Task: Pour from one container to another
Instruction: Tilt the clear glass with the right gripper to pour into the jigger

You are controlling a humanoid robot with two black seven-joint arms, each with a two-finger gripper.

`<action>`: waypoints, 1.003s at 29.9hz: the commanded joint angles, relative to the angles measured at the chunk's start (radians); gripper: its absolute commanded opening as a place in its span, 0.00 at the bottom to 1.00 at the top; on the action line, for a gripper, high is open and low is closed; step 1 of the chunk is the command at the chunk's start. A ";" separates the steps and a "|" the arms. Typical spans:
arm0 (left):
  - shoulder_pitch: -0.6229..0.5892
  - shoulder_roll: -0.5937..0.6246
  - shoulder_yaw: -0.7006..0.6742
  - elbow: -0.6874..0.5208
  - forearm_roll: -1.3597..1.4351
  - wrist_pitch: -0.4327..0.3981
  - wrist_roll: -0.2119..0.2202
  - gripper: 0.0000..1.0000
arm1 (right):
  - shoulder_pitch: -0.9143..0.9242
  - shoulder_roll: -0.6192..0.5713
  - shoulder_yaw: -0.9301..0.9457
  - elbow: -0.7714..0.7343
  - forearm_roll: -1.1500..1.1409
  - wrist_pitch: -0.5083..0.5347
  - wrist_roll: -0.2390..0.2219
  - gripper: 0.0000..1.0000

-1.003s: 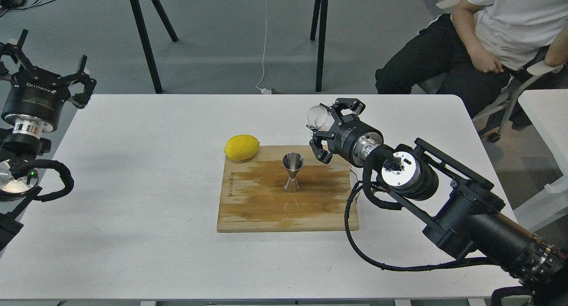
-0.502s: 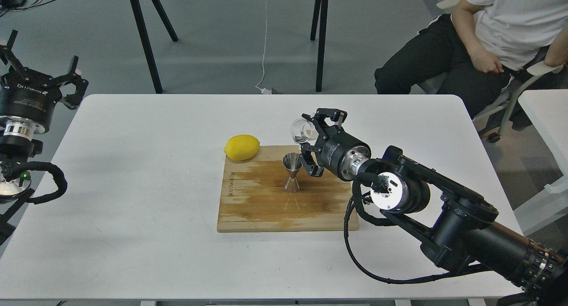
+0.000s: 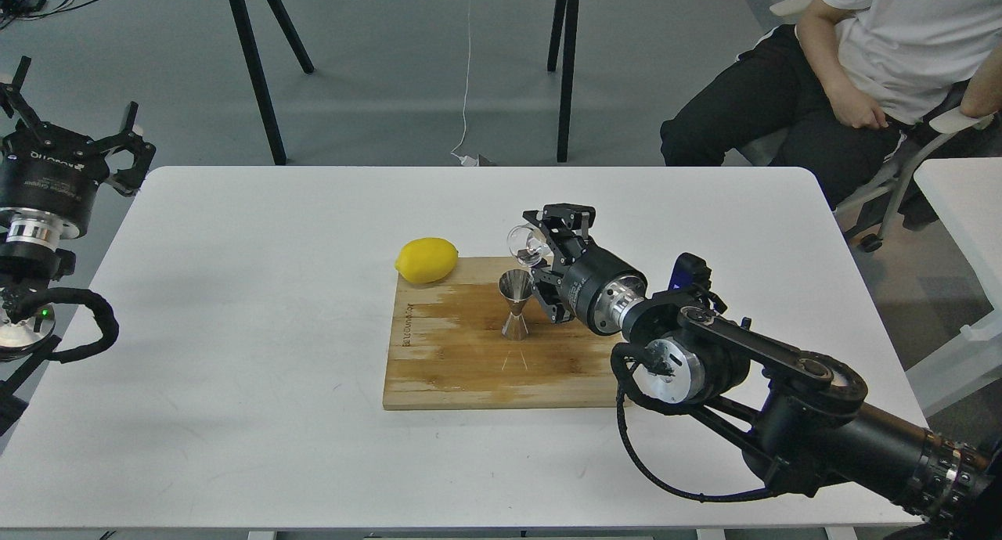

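At frame centre the right gripper (image 3: 540,252), jaws clamped on the small clear glass cup (image 3: 523,243), tips it above the shiny hourglass-shaped steel jigger (image 3: 516,303); pouring calls for further tilt

Right gripper (image 3: 540,254) holds the tilted glass cup (image 3: 523,242) just above the jigger (image 3: 516,304) on the board (image 3: 454,360).

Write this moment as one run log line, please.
right pincer: shut on glass cup, tilted above jigger | jigger: upright on cutting board | left pincer: open, idle
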 commanded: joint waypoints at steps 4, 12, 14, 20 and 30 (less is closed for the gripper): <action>0.002 -0.005 0.000 0.000 0.000 0.002 -0.002 1.00 | 0.003 0.004 -0.040 -0.006 -0.081 -0.005 0.000 0.32; 0.005 -0.003 0.000 0.000 0.000 0.002 -0.002 1.00 | 0.007 0.007 -0.052 -0.016 -0.132 -0.035 0.000 0.32; 0.006 -0.003 0.000 0.000 0.000 0.002 -0.002 1.00 | 0.007 0.007 -0.064 -0.019 -0.155 -0.051 0.000 0.32; 0.006 -0.005 0.000 0.000 0.000 0.002 -0.002 1.00 | 0.012 0.010 -0.080 -0.021 -0.175 -0.057 0.000 0.32; 0.006 -0.005 0.000 0.000 0.000 0.002 -0.002 1.00 | 0.015 0.010 -0.092 -0.042 -0.224 -0.061 0.000 0.32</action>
